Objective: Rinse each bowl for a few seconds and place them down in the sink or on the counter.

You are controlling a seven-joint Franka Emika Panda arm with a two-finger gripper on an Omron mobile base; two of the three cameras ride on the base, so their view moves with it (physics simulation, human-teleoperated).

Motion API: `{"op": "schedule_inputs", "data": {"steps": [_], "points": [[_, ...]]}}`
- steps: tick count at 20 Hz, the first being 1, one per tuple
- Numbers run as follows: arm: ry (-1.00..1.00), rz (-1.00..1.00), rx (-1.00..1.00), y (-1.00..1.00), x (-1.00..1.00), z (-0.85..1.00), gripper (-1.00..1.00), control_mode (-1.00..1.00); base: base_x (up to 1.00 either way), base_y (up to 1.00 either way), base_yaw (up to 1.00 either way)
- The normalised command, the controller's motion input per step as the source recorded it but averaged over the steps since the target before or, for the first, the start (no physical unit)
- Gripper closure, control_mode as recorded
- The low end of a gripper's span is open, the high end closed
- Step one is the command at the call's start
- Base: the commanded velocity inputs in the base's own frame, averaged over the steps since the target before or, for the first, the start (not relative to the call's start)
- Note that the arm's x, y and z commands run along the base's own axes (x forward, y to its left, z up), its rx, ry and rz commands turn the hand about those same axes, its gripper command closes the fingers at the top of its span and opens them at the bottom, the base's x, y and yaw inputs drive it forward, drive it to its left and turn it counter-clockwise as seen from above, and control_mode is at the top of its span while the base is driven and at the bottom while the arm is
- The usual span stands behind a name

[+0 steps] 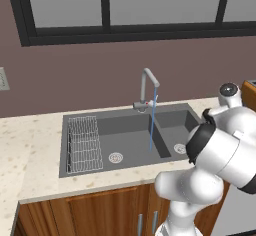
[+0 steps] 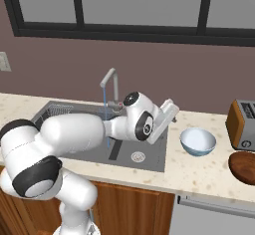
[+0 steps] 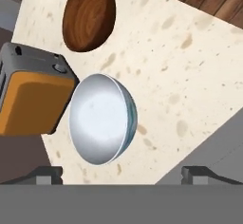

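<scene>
One pale blue-grey bowl (image 2: 198,142) stands upright on the counter (image 2: 209,173), just right of the sink (image 2: 144,155). In the hand view the bowl (image 3: 102,118) shows its glossy light inside between and beyond my two fingertips. My gripper (image 2: 173,113) hovers over the sink's right edge, a short way left of the bowl and above it. The gripper (image 3: 123,174) is open and holds nothing. The dark grey double sink (image 1: 125,137) has a wire rack (image 1: 83,144) in its left basin. A thin stream of water (image 1: 152,125) runs from the curved silver tap (image 1: 148,86).
A toaster (image 2: 242,124) with orange sides stands just right of the bowl, and a brown wooden dish (image 2: 244,167) lies in front of it. Both also show in the hand view, the toaster (image 3: 33,97) and the wooden dish (image 3: 89,14). Wall and window rise behind the counter.
</scene>
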Motion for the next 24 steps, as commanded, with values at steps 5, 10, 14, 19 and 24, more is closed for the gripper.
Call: {"op": "schedule_inputs", "data": {"steps": [5, 10, 14, 19, 24], "points": [[-0.03, -0.03, 0.04, -0.08, -0.07, -0.13, -1.00, -1.00, 0.00, 0.00, 0.00], [0.00, 0.00, 0.05, -0.15, 0.00, -0.09, -1.00, -1.00, 0.00, 0.00, 0.00], [0.00, 0.00, 0.04, -0.09, 0.00, -0.13, -1.00, -1.00, 0.00, 0.00, 0.00], [0.00, 0.00, 0.04, -0.09, 0.01, -0.17, -1.00, -1.00, 0.00, 0.00, 0.00], [0.00, 0.00, 0.04, -0.10, 0.00, -0.17, -1.00, -1.00, 0.00, 0.00, 0.00]]}}
